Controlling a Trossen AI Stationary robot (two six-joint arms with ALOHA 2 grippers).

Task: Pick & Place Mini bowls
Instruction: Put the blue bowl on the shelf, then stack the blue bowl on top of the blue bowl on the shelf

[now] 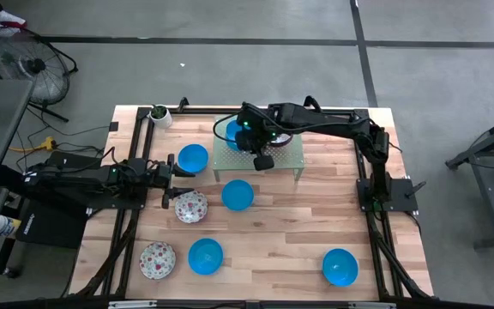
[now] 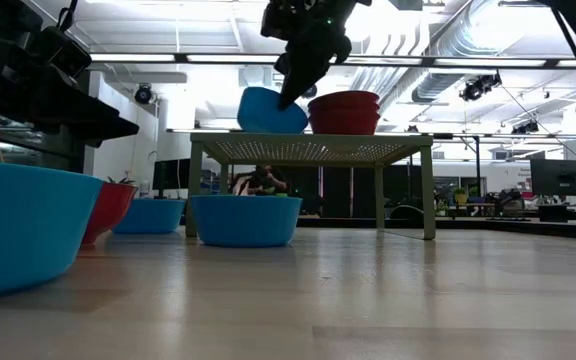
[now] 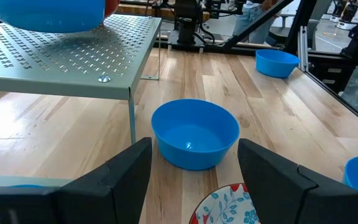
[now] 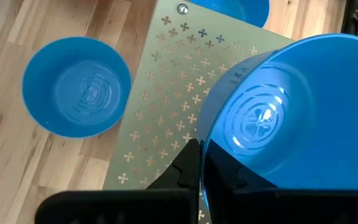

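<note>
My right gripper [image 4: 201, 154] is over the green perforated stand [image 1: 258, 157], shut on a plain blue mini bowl [image 2: 271, 110] beside a stack of red bowls [image 2: 344, 112]. My left gripper [image 3: 194, 180] waits open and level at the table's left, between a blue bowl [image 1: 193, 158] and a floral bowl [image 1: 189, 206]. It points toward another blue bowl [image 3: 194, 134] standing on the table. Further bowls sit on their bases near the near edge: one floral bowl [image 1: 157, 260] and two blue bowls [image 1: 205, 256], [image 1: 340, 266]. My right gripper pinches the blue bowl's rim [image 4: 205, 144], one finger inside the bowl and one outside its wall. The fingers come from above, slanting down. The bowl sits tilted, its lower side [image 2: 264, 128] at the stand's top; whether it touches the stand I cannot tell.
A small white pot with a green plant [image 1: 159, 114] stands at the far left corner. The stand's legs [image 3: 132, 118] reach down to the wood near the middle blue bowl. Dark frame rails [image 1: 135, 163] run along both sides of the table. Bare wood lies between the near bowls.
</note>
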